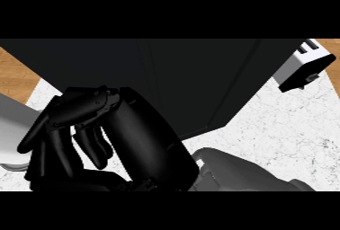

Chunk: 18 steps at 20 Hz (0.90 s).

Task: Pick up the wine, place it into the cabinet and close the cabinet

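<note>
My right hand (100,134) is raised close to the view and fills the lower left, black against the black cabinet (199,81). Its grey forearm (239,173) comes in from the bottom edge. A smooth, glossy black shape (159,143) runs along the hand; I cannot tell whether it is the wine bottle or part of the hand. No wine bottle shows plainly anywhere. The cabinet stands at the back of the counter, its front panel slanting down to a corner near the middle. A grey shape (10,130) at the left edge is a round metal container; no left hand shows.
A white and black toaster (305,67) stands at the back right. The white marble counter (285,134) stretches to the right of the cabinet. Wooden floor (16,76) shows at the far left.
</note>
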Each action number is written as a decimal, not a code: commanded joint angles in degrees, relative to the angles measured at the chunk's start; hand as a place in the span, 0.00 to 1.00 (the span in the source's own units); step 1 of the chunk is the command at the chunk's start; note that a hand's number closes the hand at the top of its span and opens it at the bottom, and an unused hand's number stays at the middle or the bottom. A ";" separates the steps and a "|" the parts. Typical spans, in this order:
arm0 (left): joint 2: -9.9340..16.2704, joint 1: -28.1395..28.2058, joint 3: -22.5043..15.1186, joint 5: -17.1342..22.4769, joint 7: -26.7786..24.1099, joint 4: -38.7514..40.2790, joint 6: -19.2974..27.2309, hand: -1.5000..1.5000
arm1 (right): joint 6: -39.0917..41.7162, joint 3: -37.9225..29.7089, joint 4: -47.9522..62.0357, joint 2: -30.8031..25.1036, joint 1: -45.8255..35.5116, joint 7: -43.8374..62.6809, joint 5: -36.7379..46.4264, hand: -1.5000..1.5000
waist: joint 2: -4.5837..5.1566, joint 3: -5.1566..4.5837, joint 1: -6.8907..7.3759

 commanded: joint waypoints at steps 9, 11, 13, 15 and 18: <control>-1.99 1.31 6.25 -0.97 -0.73 2.78 -2.53 0.00 | 27.22 -10.72 21.55 0.30 -9.48 -3.43 -20.48 1.00 | 0.37 0.27 -0.19; -1.84 1.12 7.07 -0.42 -0.31 2.74 -4.08 0.00 | 33.24 -9.38 24.95 0.77 -9.97 -2.08 -23.99 1.00 | 0.60 0.21 0.77; -2.24 0.96 6.96 -1.16 0.25 0.84 -3.06 0.00 | 39.10 -8.53 28.25 0.12 -11.89 0.98 -27.00 1.00 | 0.50 0.23 0.92; -2.21 2.77 8.38 -0.41 0.09 3.53 -5.41 0.00 | 42.65 -8.04 30.19 0.77 -12.76 3.07 -29.93 1.00 | 0.11 0.19 0.70; -1.81 0.22 10.61 0.28 1.93 4.85 -5.78 0.00 | 46.99 -7.96 37.25 0.77 -13.77 0.58 -31.35 1.00 | 0.31 0.19 -0.51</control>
